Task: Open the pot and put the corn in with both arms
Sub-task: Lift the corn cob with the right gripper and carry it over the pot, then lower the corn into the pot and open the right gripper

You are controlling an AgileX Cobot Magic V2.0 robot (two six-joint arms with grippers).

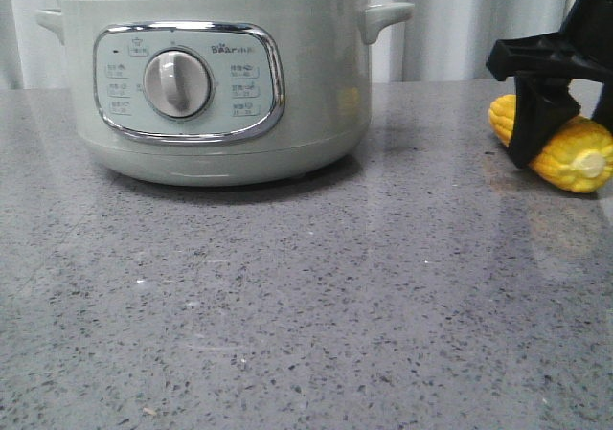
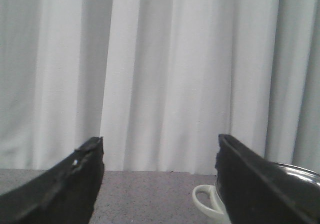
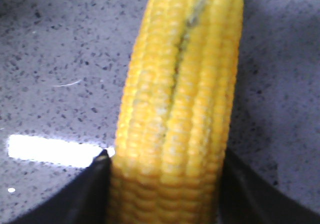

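The pale-green pot (image 1: 316,85) stands at the back left of the table, its grey dial facing me; the steel rim shows at the top and no lid is visible. The yellow corn (image 1: 579,150) lies on the table at the far right. My right gripper (image 1: 554,128) comes down over it, and in the right wrist view the black fingers (image 3: 95,184) press both sides of the corn (image 3: 185,84). My left gripper (image 2: 160,149) is open and empty in the air, with a pot handle (image 2: 204,200) and a shiny rim just beside its one finger. It is out of the front view.
A grey speckled tabletop (image 1: 306,305) stretches in front of the pot. White curtains (image 2: 175,59) hang behind the table.
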